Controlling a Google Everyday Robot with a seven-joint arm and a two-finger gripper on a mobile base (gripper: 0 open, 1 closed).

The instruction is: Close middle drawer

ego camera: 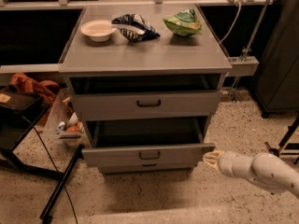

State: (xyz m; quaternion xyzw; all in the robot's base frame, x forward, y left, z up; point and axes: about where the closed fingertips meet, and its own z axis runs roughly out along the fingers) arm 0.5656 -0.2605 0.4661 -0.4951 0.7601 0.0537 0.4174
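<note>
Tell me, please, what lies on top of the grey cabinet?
A white bowl, a dark blue snack bag and a green snack bag; anything under the bags is hidden. The pincer is beside the middle drawer's right front corner.

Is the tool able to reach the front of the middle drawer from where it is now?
Probably yes: the tool sits at the right end of the middle drawer front, with nothing between them.

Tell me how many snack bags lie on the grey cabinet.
2. A dark blue bag lies mid-top, a green bag to its right; none seems hidden. The gripper is low, by the middle drawer's right front corner.
</note>
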